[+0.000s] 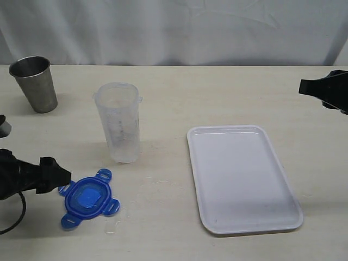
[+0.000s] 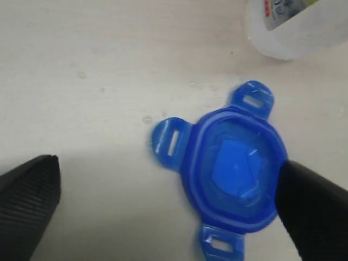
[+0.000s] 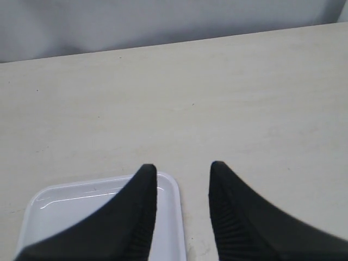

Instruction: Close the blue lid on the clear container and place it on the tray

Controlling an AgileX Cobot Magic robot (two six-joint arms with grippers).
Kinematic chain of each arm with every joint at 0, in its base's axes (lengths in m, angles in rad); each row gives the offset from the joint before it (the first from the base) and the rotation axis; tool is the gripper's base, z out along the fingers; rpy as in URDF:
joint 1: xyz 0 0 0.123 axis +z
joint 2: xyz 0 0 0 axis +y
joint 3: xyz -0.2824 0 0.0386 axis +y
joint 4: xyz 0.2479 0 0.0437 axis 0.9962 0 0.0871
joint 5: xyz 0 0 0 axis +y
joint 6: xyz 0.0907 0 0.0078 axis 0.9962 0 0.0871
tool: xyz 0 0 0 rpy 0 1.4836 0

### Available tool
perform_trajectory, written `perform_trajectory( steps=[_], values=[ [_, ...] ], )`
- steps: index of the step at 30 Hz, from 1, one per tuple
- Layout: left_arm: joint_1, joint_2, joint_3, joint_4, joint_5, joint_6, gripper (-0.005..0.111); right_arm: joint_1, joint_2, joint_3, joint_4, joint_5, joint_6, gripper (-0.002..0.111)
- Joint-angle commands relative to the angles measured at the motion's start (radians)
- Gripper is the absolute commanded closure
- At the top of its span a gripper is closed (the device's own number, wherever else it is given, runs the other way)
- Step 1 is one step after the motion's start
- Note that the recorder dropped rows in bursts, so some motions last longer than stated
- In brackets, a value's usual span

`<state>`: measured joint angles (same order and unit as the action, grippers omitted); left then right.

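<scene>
- Two steps are left undone, closing and placing; I judge you're at the very start, going for the lid.
- The blue lid (image 1: 88,198) lies flat on the table (image 1: 179,92), flaps splayed, near the foot of the clear container (image 1: 118,122) but not touching it.
- The container stands upright with its mouth open, between the metal cup (image 1: 35,84) and the tray (image 1: 244,129), apart from both.
- Your left gripper (image 2: 168,171) is spread wide and low beside the lid, holding nothing. In the wrist view one finger overlaps the lid's rim and the other sits well off over bare table.
- Your right gripper (image 3: 182,168) hangs by the tray's far corner, jaws part-way apart and empty.
- Next move: centre the left jaws across the lid body, not a flap, then pinch and lift.
- After that, bring the lid level over the container mouth. The right arm will likely need to steady the container.
- Risk: the lid is thin and flat, so the fingers may skid over it.
</scene>
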<state>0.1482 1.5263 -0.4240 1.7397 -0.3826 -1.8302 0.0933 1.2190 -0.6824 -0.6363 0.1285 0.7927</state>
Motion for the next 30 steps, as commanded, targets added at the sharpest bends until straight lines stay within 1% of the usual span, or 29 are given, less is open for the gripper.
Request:
perform_trajectory(
  steps=[1,6,7,9,10,12,14,15,19,23,24,25,26,27,28,29,30],
  values=[
    [-0.005,0.01,-0.013,0.005,0.104,0.051,0.002,-0.008,0.001,-0.004,0.006,0.0,-0.015,0.076],
    [-0.005,0.01,-0.013,0.005,0.113,0.056,0.002,-0.008,0.001,-0.004,0.006,0.0,-0.015,0.076],
    [-0.005,0.01,-0.014,0.005,0.113,0.056,0.005,-0.008,0.001,-0.004,0.006,0.0,-0.015,0.076],
    [-0.005,0.01,-0.023,0.005,0.117,0.056,0.018,-0.008,0.001,-0.004,0.006,0.0,-0.015,0.076],
    [-0.005,0.01,-0.029,0.005,0.115,0.066,0.029,-0.008,0.001,-0.004,0.006,0.0,-0.015,0.076],
    [-0.005,0.01,-0.048,0.005,0.073,0.115,0.045,-0.008,0.001,-0.004,0.006,0.0,-0.015,0.076],
    [-0.005,0.01,-0.053,0.005,-0.008,0.118,0.055,-0.008,0.001,-0.004,0.006,0.0,-0.02,0.076],
    [-0.005,0.01,-0.057,0.005,-0.048,0.136,0.058,-0.008,0.001,-0.004,0.006,0.0,-0.02,0.076],
    [-0.005,0.01,-0.097,0.005,-0.167,0.254,0.058,-0.008,0.001,-0.004,0.006,-0.004,-0.021,0.076],
    [-0.005,0.01,-0.2,0.005,-0.335,0.278,0.059,-0.008,0.001,-0.004,0.006,-0.004,-0.021,0.076],
    [-0.005,0.01,-0.232,0.005,-0.369,0.308,0.059,-0.008,0.001,-0.004,0.006,-0.004,-0.021,0.076],
    [-0.003,0.01,-0.246,0.005,-0.423,0.385,0.059,-0.008,0.001,-0.004,0.006,-0.004,-0.021,0.076],
    [-0.003,0.003,-0.255,0.005,-0.465,0.507,0.059,-0.008,0.001,-0.004,0.006,-0.004,-0.021,0.076],
    [-0.003,-0.003,-0.259,0.005,-0.463,0.598,0.06,-0.008,0.001,-0.004,0.006,-0.004,-0.021,0.076],
    [-0.005,-0.014,-0.261,0.005,-0.439,0.721,0.063,-0.008,0.001,-0.004,0.006,-0.004,-0.021,0.076],
    [-0.008,-0.033,-0.261,0.005,-0.375,0.829,0.068,-0.008,0.001,-0.004,0.006,-0.004,-0.021,0.076],
    [-0.01,-0.052,-0.261,0.005,-0.315,0.902,0.074,-0.008,0.001,-0.004,0.006,-0.004,-0.021,0.076]
  ],
)
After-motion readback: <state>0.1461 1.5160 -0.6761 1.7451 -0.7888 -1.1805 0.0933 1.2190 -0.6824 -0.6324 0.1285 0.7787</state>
